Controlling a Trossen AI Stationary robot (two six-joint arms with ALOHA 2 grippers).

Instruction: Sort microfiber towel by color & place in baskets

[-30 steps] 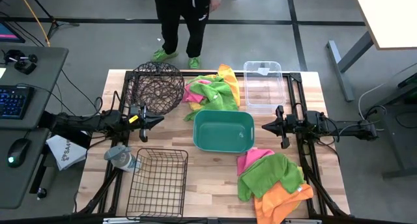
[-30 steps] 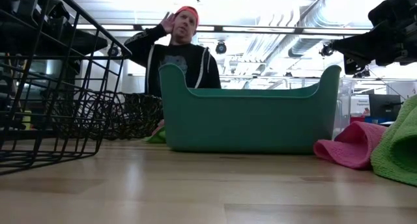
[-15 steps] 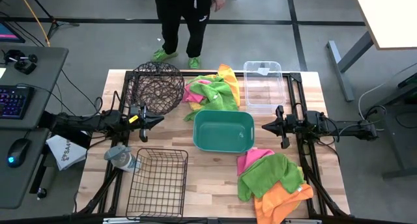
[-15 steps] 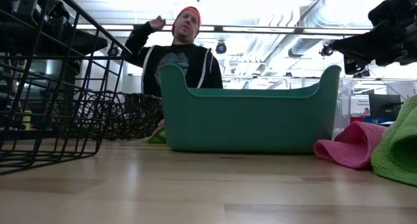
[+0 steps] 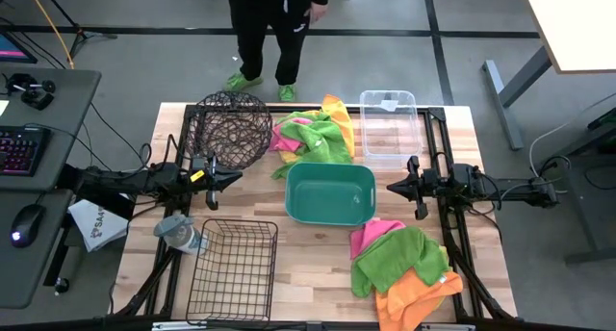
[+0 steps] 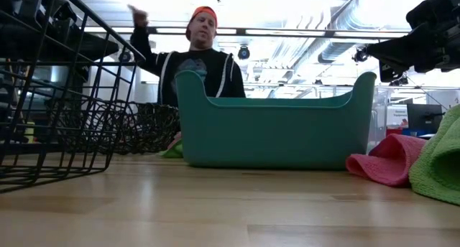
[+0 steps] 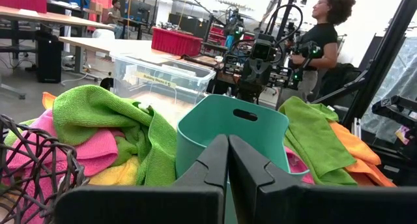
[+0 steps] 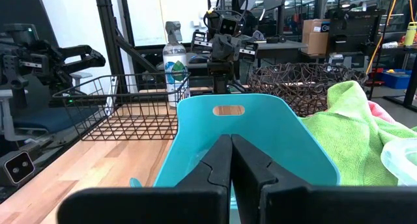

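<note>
Two heaps of microfiber towels lie on the wooden table: green, pink and yellow ones (image 5: 313, 131) at the far middle, and green, pink and orange ones (image 5: 404, 268) at the near right. The teal tub (image 5: 330, 191) stands in the middle, the round dark wire basket (image 5: 229, 127) at the far left, the rectangular black wire basket (image 5: 234, 267) at the near left, the clear bin (image 5: 389, 127) at the far right. My left gripper (image 5: 235, 178) is shut, level, left of the tub. My right gripper (image 5: 393, 187) is shut, level, right of the tub.
A spray bottle (image 5: 179, 234) stands at the table's left edge near the rectangular basket. A person (image 5: 274, 23) stands on the floor beyond the table's far edge. Bare wood shows between the tub and the near edge (image 5: 313, 264).
Both arms have kept still. The person behind the table has taken a hand from the head and raised the arm out to the side.
</note>
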